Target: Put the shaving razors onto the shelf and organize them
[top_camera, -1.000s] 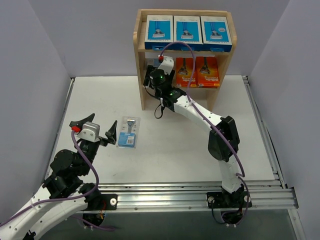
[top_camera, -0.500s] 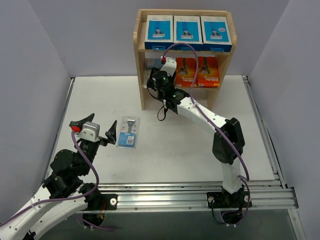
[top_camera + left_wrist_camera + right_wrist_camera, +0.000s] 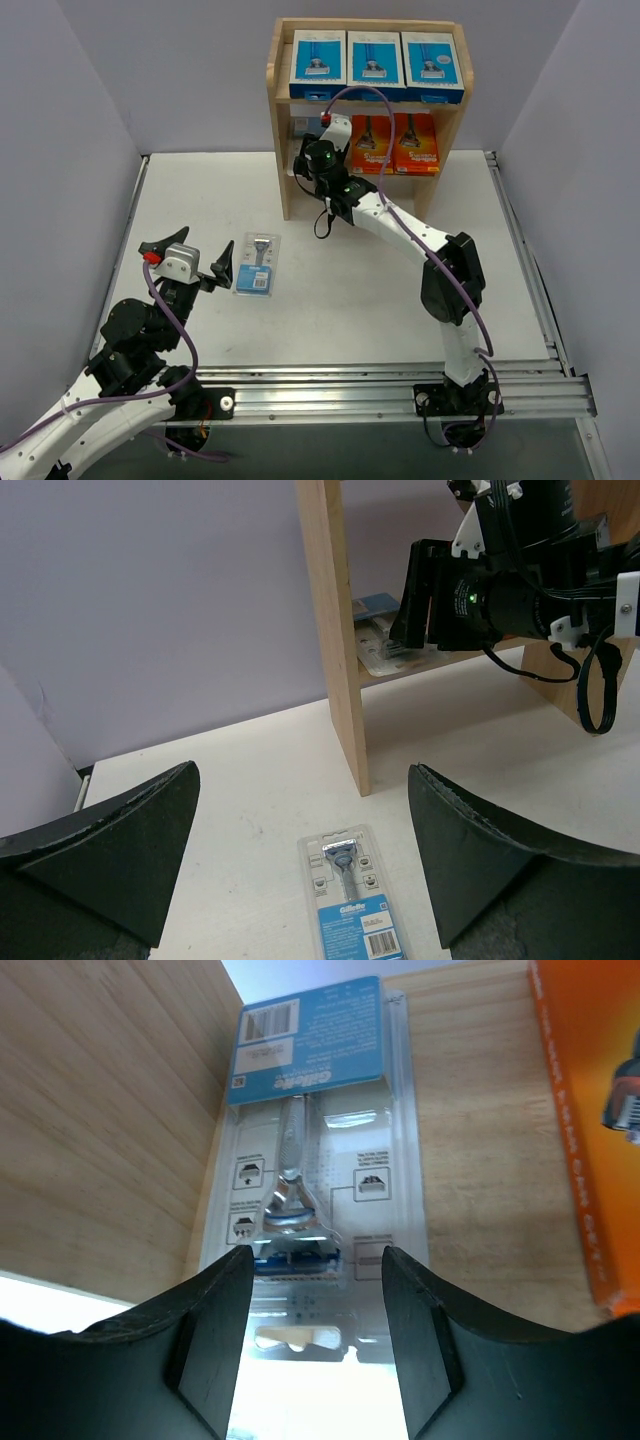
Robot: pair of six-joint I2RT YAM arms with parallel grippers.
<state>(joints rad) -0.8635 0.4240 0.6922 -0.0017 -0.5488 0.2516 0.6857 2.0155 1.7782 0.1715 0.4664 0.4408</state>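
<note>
Blue-and-white boxes number three, side by side on the top tier of the wooden shelf. Two orange boxes stand on the right of the middle tier. There are two clear razor cards: the shelved card lies flat at the left end of the middle tier against the side panel, and the loose card lies on the white worktop, well apart from the shelf. From above, the right wrist hides part of the shelved card and the lower tier cannot be seen; the right wrist view cuts off all but the edge of one orange box. The right arm reaches long and low into the middle tier, the right gripper over the shelved card's near end, its jaws part-way apart and clamping nothing. The left arm is folded near its base, the left gripper above the worktop just short of the loose card, jaws wide.
</note>
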